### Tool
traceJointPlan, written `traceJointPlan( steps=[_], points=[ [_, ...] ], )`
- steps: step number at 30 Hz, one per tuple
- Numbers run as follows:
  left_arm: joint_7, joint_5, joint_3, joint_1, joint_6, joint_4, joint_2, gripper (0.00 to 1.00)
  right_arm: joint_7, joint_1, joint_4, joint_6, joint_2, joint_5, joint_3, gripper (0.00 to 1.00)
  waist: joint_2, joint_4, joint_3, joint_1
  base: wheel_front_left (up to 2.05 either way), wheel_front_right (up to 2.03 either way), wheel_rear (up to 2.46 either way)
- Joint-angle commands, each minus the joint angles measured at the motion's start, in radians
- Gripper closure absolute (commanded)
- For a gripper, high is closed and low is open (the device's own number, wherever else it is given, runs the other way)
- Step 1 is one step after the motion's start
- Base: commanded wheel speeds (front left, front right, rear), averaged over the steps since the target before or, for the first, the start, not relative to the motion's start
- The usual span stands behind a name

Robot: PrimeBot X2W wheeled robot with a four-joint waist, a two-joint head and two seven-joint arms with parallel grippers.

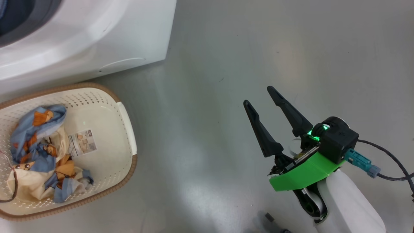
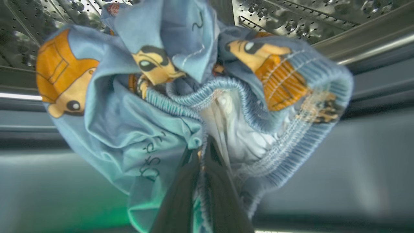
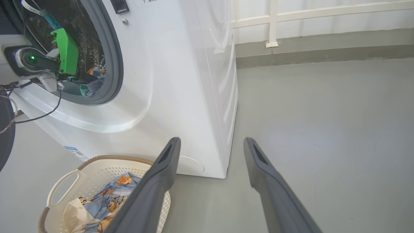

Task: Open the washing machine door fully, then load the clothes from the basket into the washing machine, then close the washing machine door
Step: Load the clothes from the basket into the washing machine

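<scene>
Bright, even light is spreading across the floor (image 1: 226,64), and a pale glare patch is glowing on it near the basket (image 1: 128,129). Up close, the clothes (image 2: 129,129) are blurring at their right side, my left fingers (image 2: 181,200) are sitting out of focus, and the drum (image 2: 291,19) is glinting.

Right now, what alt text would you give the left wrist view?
The left gripper, fingers shut, pinches a bunched light blue bear-print garment close to the camera. The perforated steel drum shows behind it, slightly blurred.
</scene>
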Motion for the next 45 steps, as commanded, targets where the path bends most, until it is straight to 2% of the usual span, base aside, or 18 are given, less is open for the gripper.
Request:
traceJointPlan(
  steps=[1,8,15,24,33,38,40,41,45],
  points=[
    [-0.012,-0.001,0.02,-0.032,0.01,-0.039,0.055,1.0,-0.012,0.01,-0.024,0.002,0.001,0.008,0.021,0.0,0.0,-0.001,0.005,0.0,0.0,0.0,0.0],
    [-0.131,0.042,0.029,-0.072,0.048,-0.085,0.078,1.0,-0.012,-0.002,-0.03,0.002,0.0,0.017,0.027,0.0,0.0,-0.012,0.029,0.0,0.0,0.0,0.0],
    [-0.328,0.143,0.023,-0.166,0.103,-0.114,0.127,1.0,-0.012,-0.028,-0.038,0.002,0.006,0.032,0.051,0.0,0.0,-0.056,0.084,0.0,0.0,0.0,0.0],
    [-0.559,0.272,-0.016,-0.284,0.145,-0.094,0.168,1.0,-0.012,-0.056,-0.046,0.002,0.007,0.044,0.075,0.0,0.0,-0.09,0.141,0.0,0.0,0.0,0.0],
    [-0.606,0.223,0.011,-0.294,0.143,0.004,0.139,1.0,-0.012,-0.073,-0.048,0.002,0.004,0.05,0.092,0.0,0.0,-0.096,0.165,0.0,0.0,0.0,0.0],
    [-0.615,0.182,0.027,-0.294,0.117,0.04,0.121,1.0,-0.012,-0.074,-0.044,0.002,-0.005,0.053,0.091,0.0,0.0,-0.087,0.165,0.0,0.0,0.0,0.0],
    [-0.623,0.174,0.029,-0.295,0.113,0.051,0.116,0.37,-0.012,-0.074,-0.042,0.002,-0.008,0.053,0.091,0.0,0.0,-0.083,0.162,0.0,0.0,0.0,0.0],
    [-0.625,0.169,0.03,-0.296,0.111,0.057,0.113,0.0,-0.012,-0.075,-0.041,0.002,-0.009,0.054,0.091,0.0,0.0,-0.081,0.16,0.0,0.0,0.0,0.0],
    [-0.643,0.154,0.031,-0.291,0.098,0.075,0.101,0.0,-0.012,-0.074,-0.038,0.002,-0.016,0.052,0.086,0.0,0.0,-0.067,0.145,0.0,0.0,0.0,0.0]
  ],
)
